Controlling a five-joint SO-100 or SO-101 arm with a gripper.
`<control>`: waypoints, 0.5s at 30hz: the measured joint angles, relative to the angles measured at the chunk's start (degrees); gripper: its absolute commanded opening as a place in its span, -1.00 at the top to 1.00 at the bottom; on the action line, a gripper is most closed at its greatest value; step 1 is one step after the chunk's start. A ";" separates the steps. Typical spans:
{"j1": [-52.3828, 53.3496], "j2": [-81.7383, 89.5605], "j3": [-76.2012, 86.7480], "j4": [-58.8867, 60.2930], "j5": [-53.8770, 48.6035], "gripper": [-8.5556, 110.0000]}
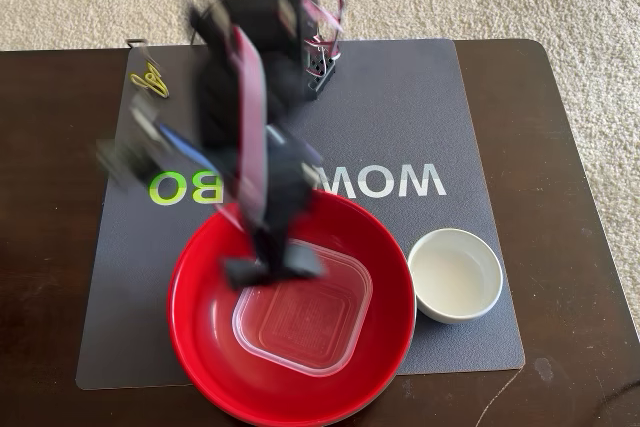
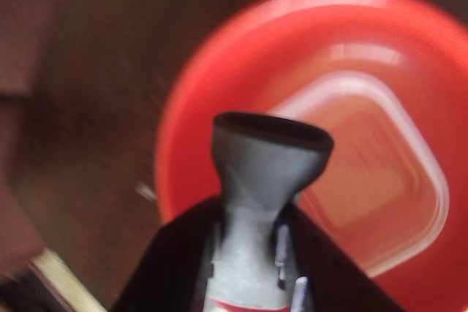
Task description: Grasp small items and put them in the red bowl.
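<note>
The red bowl sits at the front of the grey mat, and the clear square plastic tub lies inside it. My gripper is motion-blurred, hovering over the bowl's back-left part just above the tub's edge; its jaws are too smeared to read. The small white bowl stands just right of the red bowl. A yellow-green clip lies at the mat's far left corner. In the wrist view a dark object in my gripper hangs over the red bowl with the tub to its right.
A grey mat with white and green lettering covers the dark wooden table. My arm's base and wiring stand at the mat's far edge. Beige carpet surrounds the table.
</note>
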 measured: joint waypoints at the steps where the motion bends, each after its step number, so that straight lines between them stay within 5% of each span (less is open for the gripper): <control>1: -0.53 -2.46 0.00 0.62 0.53 0.59; 8: -2.55 -4.04 0.09 3.16 2.72 0.46; 15: -15.56 5.45 4.04 3.34 8.17 0.46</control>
